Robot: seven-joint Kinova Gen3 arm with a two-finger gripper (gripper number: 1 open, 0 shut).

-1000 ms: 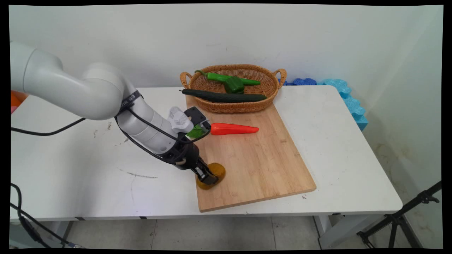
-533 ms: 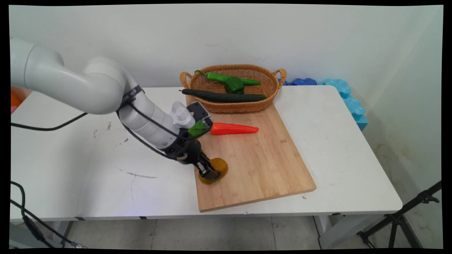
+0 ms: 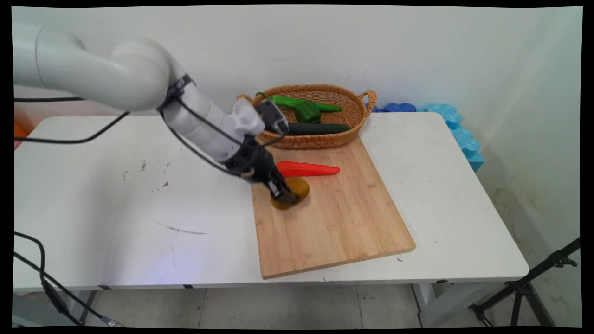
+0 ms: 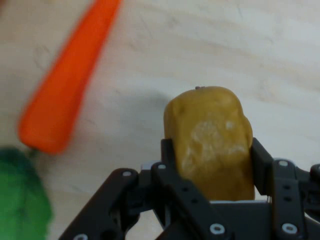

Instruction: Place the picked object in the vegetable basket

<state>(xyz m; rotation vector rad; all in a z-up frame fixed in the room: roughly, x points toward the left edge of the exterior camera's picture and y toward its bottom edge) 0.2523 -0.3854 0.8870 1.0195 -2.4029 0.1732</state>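
Hand [image 4: 210, 160] clenched on a yellow-brown potato [image 4: 210, 137], above the cutting board [image 3: 334, 222] beside a carrot [image 3: 308, 169].

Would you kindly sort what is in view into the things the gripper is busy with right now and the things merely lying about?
In hand:
- gripper, shut on the potato, above the cutting board
- carrot, lying on the board, nearest to it

Lying about:
- wicker basket at the board's far end
- cucumber and green pepper in it
- blue foam pieces
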